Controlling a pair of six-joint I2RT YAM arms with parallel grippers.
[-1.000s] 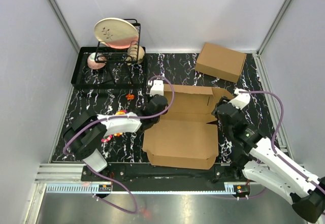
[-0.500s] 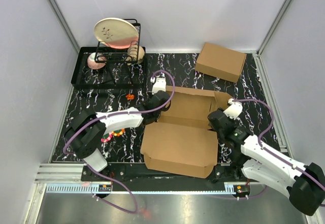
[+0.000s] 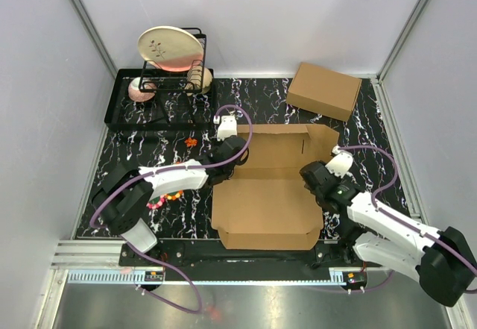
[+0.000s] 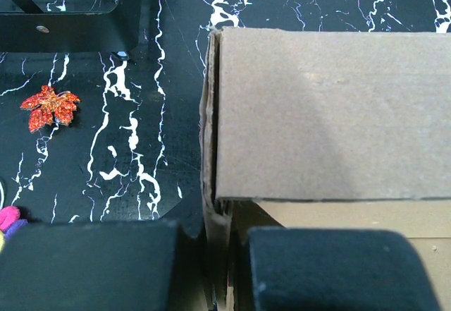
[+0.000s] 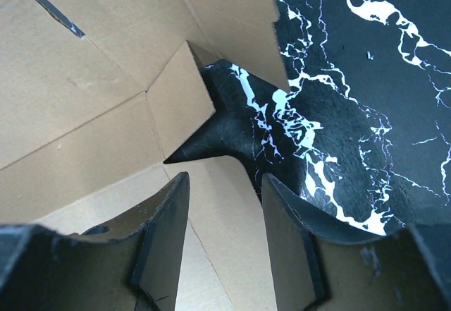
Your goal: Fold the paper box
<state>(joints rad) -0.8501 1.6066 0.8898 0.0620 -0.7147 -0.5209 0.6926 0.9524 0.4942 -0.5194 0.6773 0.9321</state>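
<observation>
Centrally, we find the paper box (image 3: 268, 198) on the tabletop (image 3: 168, 139), its front wall upright; the left end effector (image 4: 211, 261) is clamped on the box's left wall; the right end effector (image 5: 225, 212) straddles cardboard at the box's right edge, fingers slightly apart; we cannot tell whether it grips.

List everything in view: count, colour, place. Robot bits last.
paper box: 1, brown, table centre, part-folded, lid open on the near side
made-up box: 1, brown, far right, closed
tray: 1, black, far left
dish rack: 1, black wire, on the tray
plate: 1, cream, standing in the dish rack
pink dish: 1, on the tray beside the rack
leaf: 1, red, glittery, left of the paper box
beads: 1 string, multicoloured, by the left arm
table: 1, black with white marbling
left gripper: 1, black, clamped on the paper box's left wall
right gripper: 1, black, astride a right-side flap, grip unclear
</observation>
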